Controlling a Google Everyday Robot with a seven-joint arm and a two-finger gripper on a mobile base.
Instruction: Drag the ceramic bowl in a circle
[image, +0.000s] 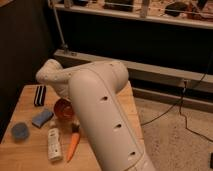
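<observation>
Ceramic bowl (63, 108) is approx at the middle of the wooden desk (27, 150), partly hidden by the white arm (100, 120) bending over it. Pincer (69, 98) is down at the bowl's right rim, mostly covered by the arm; bowl lies just left of & under it. Contact w/ bowl: can't tell. Carrot (73, 142) just below the bowl, white bottle (54, 144) left of carrot, blue sponge (42, 117) left of bowl, blue-grey disc (20, 131) further left, black striped item (39, 95) near the far edge.
</observation>
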